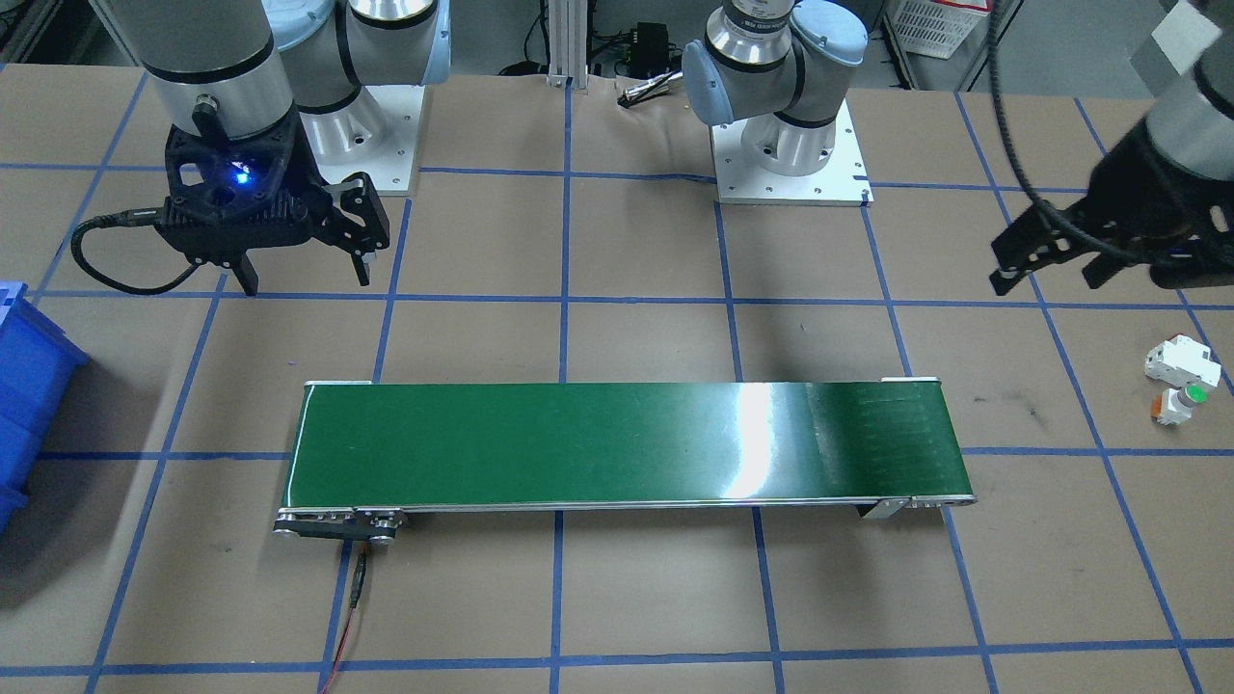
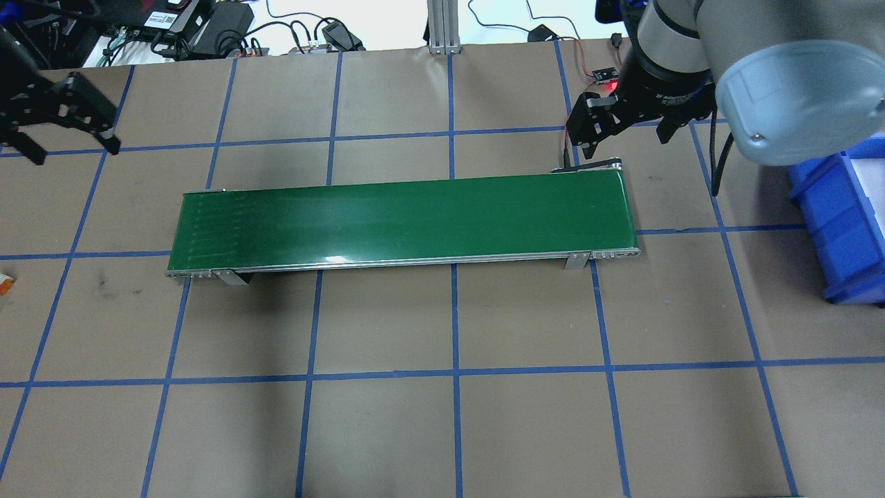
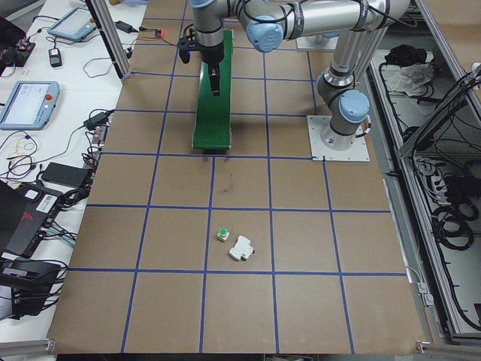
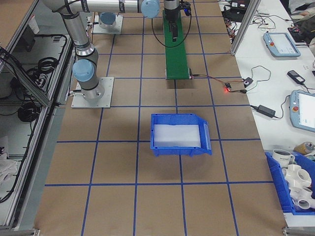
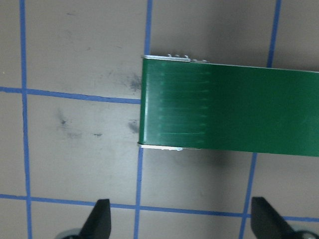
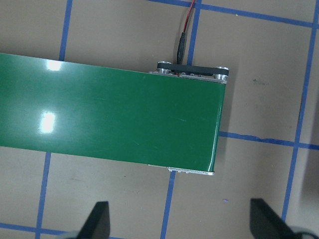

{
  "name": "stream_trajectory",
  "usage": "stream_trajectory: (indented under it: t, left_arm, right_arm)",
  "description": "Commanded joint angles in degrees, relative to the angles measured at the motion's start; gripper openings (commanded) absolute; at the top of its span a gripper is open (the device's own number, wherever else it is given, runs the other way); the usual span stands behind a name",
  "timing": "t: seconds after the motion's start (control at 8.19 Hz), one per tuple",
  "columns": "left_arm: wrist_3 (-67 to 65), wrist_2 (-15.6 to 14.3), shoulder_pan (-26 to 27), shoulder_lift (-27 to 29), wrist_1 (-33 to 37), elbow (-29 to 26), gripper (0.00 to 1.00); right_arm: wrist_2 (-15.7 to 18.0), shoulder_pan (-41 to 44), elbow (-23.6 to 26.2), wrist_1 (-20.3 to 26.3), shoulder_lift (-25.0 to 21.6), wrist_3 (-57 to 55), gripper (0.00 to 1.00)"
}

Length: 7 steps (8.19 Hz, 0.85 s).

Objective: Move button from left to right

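The button (image 1: 1184, 403), a green cap on a white body, stands on the brown table beyond the green belt's (image 1: 617, 443) end on my left side; it also shows in the exterior left view (image 3: 222, 235). My left gripper (image 1: 1053, 275) hovers open and empty above the table, off to the button's side, toward the belt. In its wrist view the left gripper (image 5: 182, 219) shows spread fingertips (image 5: 99, 216) and the belt's left end (image 5: 199, 119). My right gripper (image 1: 307, 280) hangs open and empty near the belt's other end (image 6: 149, 124).
A white oblong block (image 1: 1181, 361) lies right beside the button. A blue bin (image 2: 843, 221) sits on the table past the belt's right end. A cable (image 1: 352, 598) runs from the belt's motor end (image 6: 192, 69). Blue tape lines grid the brown table.
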State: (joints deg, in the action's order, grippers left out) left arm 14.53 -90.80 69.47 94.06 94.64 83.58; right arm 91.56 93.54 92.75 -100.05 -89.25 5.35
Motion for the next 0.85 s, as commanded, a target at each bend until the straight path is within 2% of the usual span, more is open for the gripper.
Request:
stream_trajectory:
  t: [0.0,0.12,0.49,0.61,0.73]
  left_arm:
    - [18.95,-4.7,-11.0,5.67,-1.55,-0.43,1.0]
    - [28.18,-5.17,-13.11,8.92,-7.74,-0.18,1.0]
    - [49.56,-4.92,-26.28,21.3,-19.02,-0.61,1.0]
    - [53.8,-4.83,-27.71,24.74,-22.1,-0.62,1.0]
    - [54.72,-4.57,-27.81,27.12,-28.22,-0.44,1.0]
  right_arm:
    - [0.02,0.07,0.06,-0.14,0.04,0.19,1.0]
    - [-0.07,0.07,0.06,-0.14,0.04,0.1,1.0]
    - [0.02,0.07,0.06,0.04,0.04,-0.16,1.0]
    - [-0.07,0.07,0.06,0.3,-0.04,-0.16,1.0]
    - [-0.15,0.07,0.06,0.39,-0.05,-0.16,1.0]
